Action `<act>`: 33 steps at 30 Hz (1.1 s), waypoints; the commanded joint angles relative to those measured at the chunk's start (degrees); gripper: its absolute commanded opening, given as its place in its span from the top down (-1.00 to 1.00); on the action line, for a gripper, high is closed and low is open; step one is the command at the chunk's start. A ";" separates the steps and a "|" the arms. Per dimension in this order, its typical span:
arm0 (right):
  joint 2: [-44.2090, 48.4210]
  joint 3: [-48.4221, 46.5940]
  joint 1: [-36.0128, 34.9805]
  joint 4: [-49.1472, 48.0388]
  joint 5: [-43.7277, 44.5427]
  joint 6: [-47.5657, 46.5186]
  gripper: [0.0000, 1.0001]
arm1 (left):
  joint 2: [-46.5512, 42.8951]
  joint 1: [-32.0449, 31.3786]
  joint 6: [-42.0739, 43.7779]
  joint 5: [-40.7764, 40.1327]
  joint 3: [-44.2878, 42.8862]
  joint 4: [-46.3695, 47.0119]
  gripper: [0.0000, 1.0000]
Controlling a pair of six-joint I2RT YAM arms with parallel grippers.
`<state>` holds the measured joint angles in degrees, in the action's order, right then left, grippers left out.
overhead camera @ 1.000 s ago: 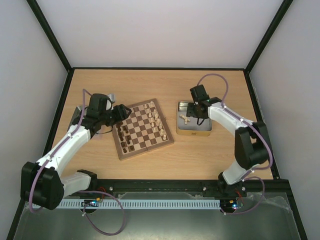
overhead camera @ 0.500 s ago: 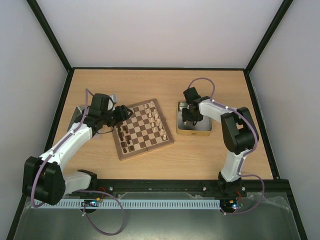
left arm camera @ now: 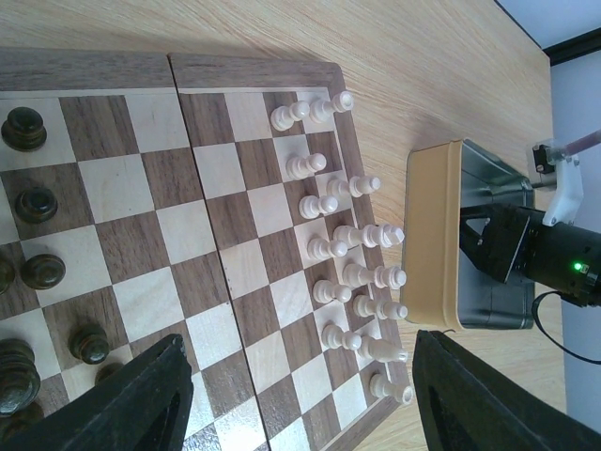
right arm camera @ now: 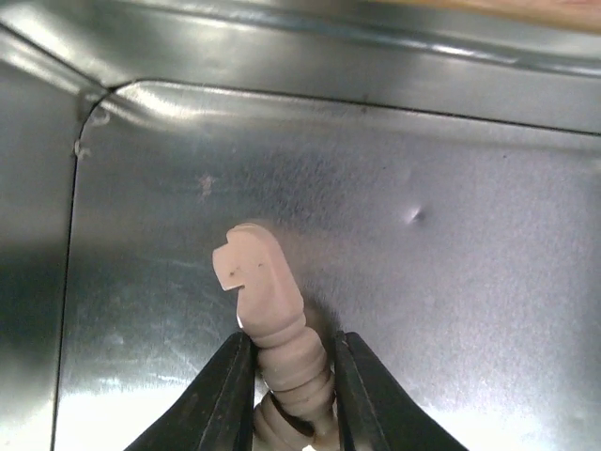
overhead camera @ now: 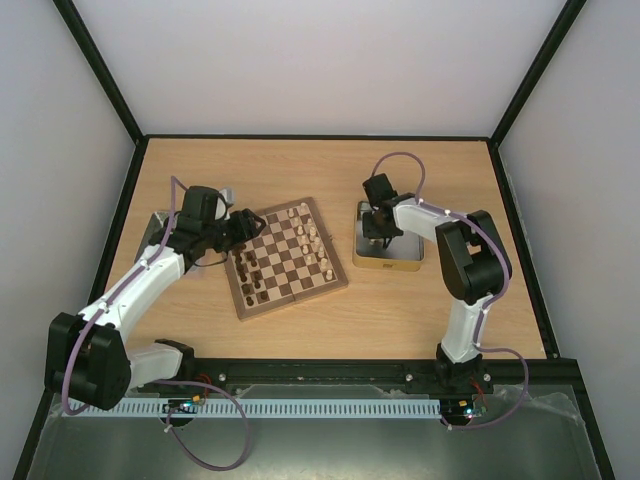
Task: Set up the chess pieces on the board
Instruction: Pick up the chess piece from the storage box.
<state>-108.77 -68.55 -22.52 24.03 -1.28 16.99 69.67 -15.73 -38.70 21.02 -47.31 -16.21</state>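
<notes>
**A:** Arms, near end first?

**B:** Two arms, both based at the near edge of the table [overhead camera: 300, 340]. The left arm bends sharply at an elbow out to the left, its forearm reaching toward the board [left arm camera: 117, 183]. The left gripper [overhead camera: 243, 230] hangs over the board's left side with its fingers spread wide and nothing between them. The right arm folds sharply at the elbow, and its wrist tips down into the tin [right arm camera: 451, 282].

**A:** Right gripper?

**B:** The right gripper [right arm camera: 293, 352] is pinched on one cream knight [right arm camera: 268, 301], clamped around the lower body. The head pokes out past the fingertips above the tin floor. I can't tell whether it touches the metal.

**A:** Counts?

**B:** One board, mid-table, lying askew between the arms. Six dark pieces [left arm camera: 36, 200] show clearly on its left side, and the frame edge cuts off more. There are roughly fifteen cream pieces [left arm camera: 349, 235], crowded in two ranks along the side facing the tin. They overlap, so no exact tally. One tin, just beside that edge and apart from it.
</notes>
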 commanded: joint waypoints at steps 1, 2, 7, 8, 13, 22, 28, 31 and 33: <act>-0.71 0.94 -0.15 -3.09 2.83 1.46 0.61 | -0.13 0.22 0.91 0.78 -1.65 0.10 -0.33; -0.52 1.07 -0.15 -3.56 3.12 1.81 0.66 | -0.23 0.19 0.95 0.78 -1.65 0.12 -0.33; 2.16 2.14 -0.15 -7.02 5.28 2.95 0.69 | -0.41 0.17 1.08 0.98 -1.43 0.03 -0.33; 2.96 2.50 -0.15 -7.92 5.54 3.23 0.69 | -0.33 0.17 1.08 1.16 -1.43 0.10 -0.33; 7.11 5.20 -0.15 -12.70 5.52 5.31 0.70 | -0.17 -0.45 0.93 1.98 -1.29 0.75 -0.32; 16.35 15.58 -0.15 -24.38 3.81 7.18 0.71 | 1.83 -3.43 -1.58 4.95 -1.42 4.68 -0.33; 18.91 18.47 -0.08 -27.99 -1.50 5.82 0.71 | 6.88 -7.14 -5.89 8.18 -4.01 11.72 -0.33; 19.84 20.92 0.46 -31.39 -6.26 3.62 0.71 | 11.41 -9.76 -7.91 9.18 -7.50 15.67 -0.34; 21.29 23.38 1.55 -34.68 -11.49 1.71 0.71 | 14.98 -11.21 -8.96 9.95 -10.62 17.97 -0.34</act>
<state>-90.59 -49.04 -22.24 -3.07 -4.43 22.09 79.72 -24.51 -44.29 28.01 -52.31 -5.63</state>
